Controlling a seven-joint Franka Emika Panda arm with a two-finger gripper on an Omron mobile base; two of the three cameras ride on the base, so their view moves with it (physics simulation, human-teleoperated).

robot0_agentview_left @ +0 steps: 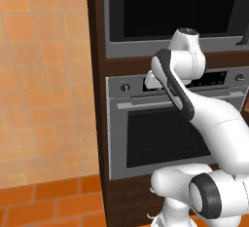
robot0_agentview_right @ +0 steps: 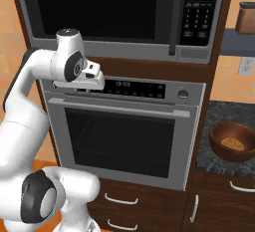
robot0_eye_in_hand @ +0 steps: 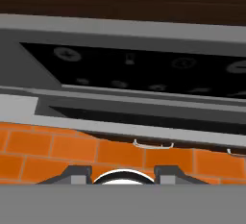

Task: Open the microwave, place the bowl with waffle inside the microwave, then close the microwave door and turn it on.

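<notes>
The microwave (robot0_agentview_right: 201,17) sits built into dark wood above a silver oven, and its black glass microwave door (robot0_agentview_right: 99,7) (robot0_agentview_left: 175,7) is closed. A brown bowl (robot0_agentview_right: 223,154) holding a waffle (robot0_agentview_right: 232,144) rests on the dark counter at the right. My gripper (robot0_agentview_right: 94,80) (robot0_agentview_left: 152,80) hangs in front of the oven's control strip, below the microwave and far left of the bowl. In the hand view its fingertips (robot0_eye_in_hand: 77,173) stand apart, so the gripper (robot0_eye_in_hand: 123,174) is open and holds nothing.
The silver oven (robot0_agentview_right: 119,136) with bar handle fills the cabinet below the microwave, with drawers (robot0_agentview_right: 119,198) under it. A keypad and a vertical handle (robot0_agentview_right: 172,27) lie on the microwave's right side. A brown jar (robot0_agentview_right: 246,18) stands on a shelf at upper right. The floor (robot0_agentview_left: 44,201) is orange tile.
</notes>
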